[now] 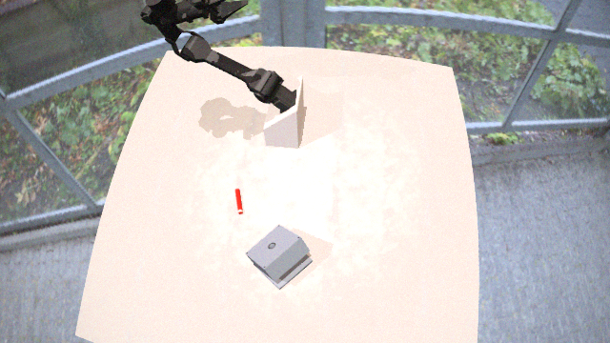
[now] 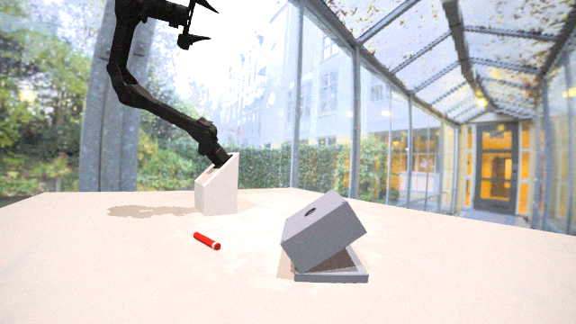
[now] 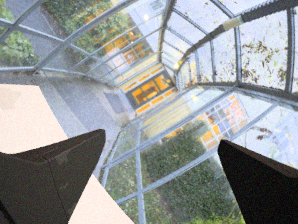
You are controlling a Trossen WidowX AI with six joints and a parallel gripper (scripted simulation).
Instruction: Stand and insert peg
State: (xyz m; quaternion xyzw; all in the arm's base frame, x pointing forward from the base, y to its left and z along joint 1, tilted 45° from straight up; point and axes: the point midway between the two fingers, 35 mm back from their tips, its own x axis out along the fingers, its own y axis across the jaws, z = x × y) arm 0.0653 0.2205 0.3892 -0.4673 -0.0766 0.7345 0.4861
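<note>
Red peg (image 1: 238,201) (image 2: 206,240) lying flat, slim, white band near one end; hand (image 1: 231,10) (image 2: 214,25) (image 3: 164,141) released, fingers wide apart

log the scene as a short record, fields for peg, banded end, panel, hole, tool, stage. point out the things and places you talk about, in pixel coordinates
peg: red peg (image 1: 238,200) (image 2: 206,240), lying on its side on the table, not standing
banded end: white band (image 1: 240,211) (image 2: 216,246) at the end nearer the gray block
panel: sloped top face of the gray block (image 1: 277,255) (image 2: 319,238), which tilts above a flat base (image 1: 280,287) (image 2: 331,278)
hole: one round hole (image 1: 272,246) (image 2: 310,211), nothing in it
tool: tool (image 2: 211,24) (image 3: 164,141) open, raised well above the table, holding nothing
stage: peg neither stood up nor inserted
</note>
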